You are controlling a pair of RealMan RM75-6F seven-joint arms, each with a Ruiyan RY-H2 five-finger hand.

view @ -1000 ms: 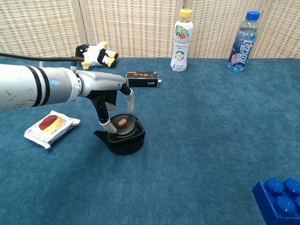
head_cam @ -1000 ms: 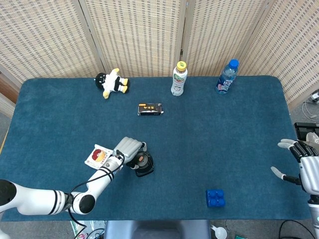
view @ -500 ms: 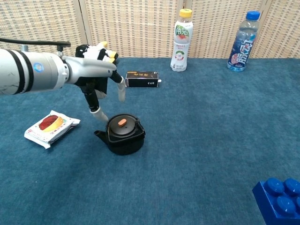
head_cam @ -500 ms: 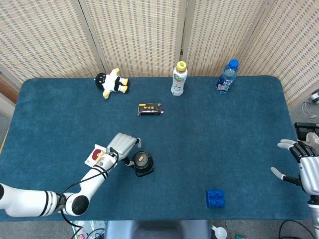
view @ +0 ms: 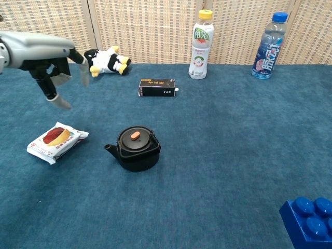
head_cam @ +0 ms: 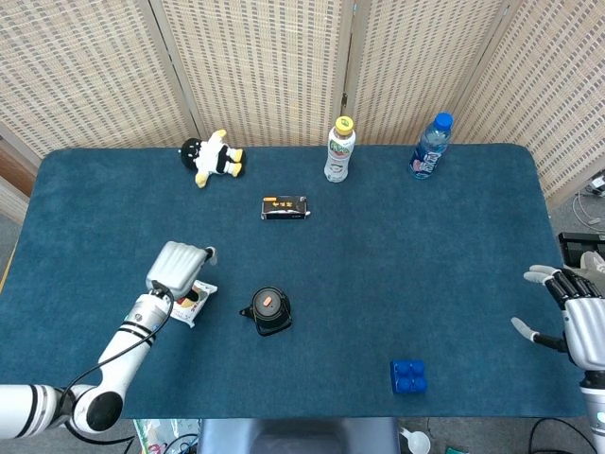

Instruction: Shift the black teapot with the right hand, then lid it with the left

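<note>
The black teapot (head_cam: 268,312) (view: 136,150) stands on the blue cloth with its lid on; an orange knob tops the lid (view: 135,138), and the spout points left. My left hand (head_cam: 177,266) (view: 51,67) hovers to the left of the pot, over the snack packet, fingers apart and holding nothing. At the table's right edge my right hand (head_cam: 577,314) is open too, far from the pot. The chest view does not show the right hand.
A snack packet (view: 56,141) lies left of the teapot. A black box (head_cam: 285,207), a plush cow (head_cam: 214,157), a white bottle (head_cam: 338,149) and a blue-capped water bottle (head_cam: 428,147) stand further back. A blue brick (head_cam: 408,375) sits front right.
My left hand has let go of the lid on the teapot and drawn away to the left and up. The right hand has barely moved.
</note>
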